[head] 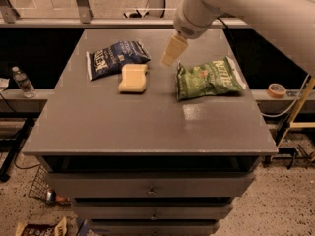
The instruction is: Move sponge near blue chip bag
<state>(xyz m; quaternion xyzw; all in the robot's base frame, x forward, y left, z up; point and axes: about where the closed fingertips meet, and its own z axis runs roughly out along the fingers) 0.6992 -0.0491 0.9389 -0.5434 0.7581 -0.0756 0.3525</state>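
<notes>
The pale yellow sponge (pixel 133 78) lies flat on the grey table (pixel 147 122), just below and right of the dark navy blue chip bag (pixel 114 57); their edges nearly touch. My gripper (pixel 171 54) hangs above the table, to the right of the sponge and clear of it, with nothing in it. Its pale yellow fingers point down and to the left.
A green chip bag (pixel 208 77) lies on the right side of the table. A water bottle (pixel 23 82) stands on a ledge at the left, and a tape roll (pixel 277 89) on a ledge at the right. Drawers sit below the table's front edge.
</notes>
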